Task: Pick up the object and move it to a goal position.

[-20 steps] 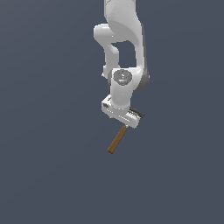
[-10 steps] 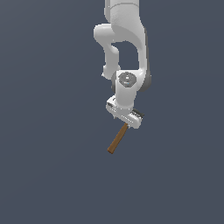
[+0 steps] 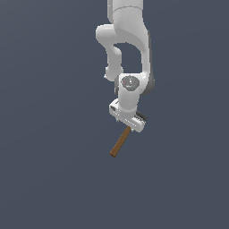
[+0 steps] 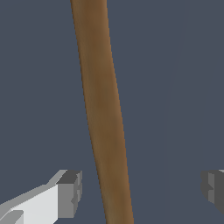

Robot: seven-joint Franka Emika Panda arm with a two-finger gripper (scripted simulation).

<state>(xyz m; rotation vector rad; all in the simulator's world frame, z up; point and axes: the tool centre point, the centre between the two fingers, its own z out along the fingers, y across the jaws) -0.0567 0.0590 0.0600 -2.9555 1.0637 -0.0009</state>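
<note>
The object is a small hammer whose brown wooden handle lies on the dark grey floor and slants toward the exterior view's lower left. Its head is partly hidden under the white hand. My gripper hovers directly over the handle's upper end. In the wrist view the handle runs between the two grey fingertips, with clear gaps on both sides. The gripper is open and touches nothing.
A flat dark grey-blue surface fills the scene all around. The white arm rises above the gripper.
The hand has shifted slightly to the right in the exterior view, and it has sunk slightly. The hammer has not moved.
</note>
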